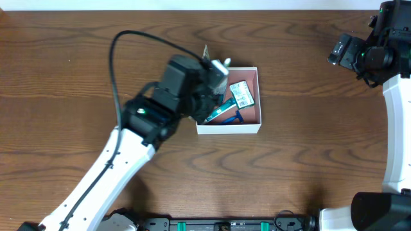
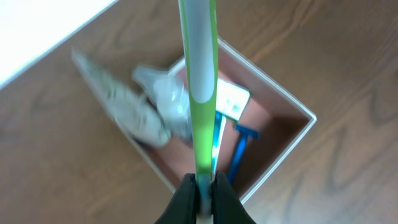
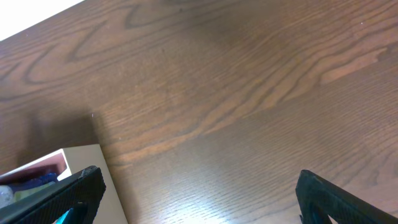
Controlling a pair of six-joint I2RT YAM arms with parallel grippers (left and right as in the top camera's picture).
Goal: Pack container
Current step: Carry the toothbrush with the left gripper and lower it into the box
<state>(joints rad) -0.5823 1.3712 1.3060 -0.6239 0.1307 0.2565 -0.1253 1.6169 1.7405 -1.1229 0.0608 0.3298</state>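
**Overhead view:** the container (image 1: 229,128) is shown near the middle of the table (image 1: 308,167), with the left arm (image 1: 144,122) reached over its wall. A green-printed packet (image 1: 242,94) and a blue razor (image 1: 232,118) are seen inside it. The right arm (image 1: 369,54) is held well apart from the container, toward the far corner. **Left wrist view:** the left gripper (image 2: 202,186) is clamped narrowly on a long green-and-white item (image 2: 199,74), possibly a toothbrush, which is held above the container's interior. A blurred pale wrapper (image 2: 124,106) is seen across one wall of the container; whether it rests inside cannot be told. The placing step is judged to be in hand. The next move calls for the item to be lowered and laid flat beside the razor, probably along the container's diagonal, before the fingers are parted. **Right wrist view:** the right gripper (image 3: 199,183) is spread wide with nothing held, over bare table well away from the container.
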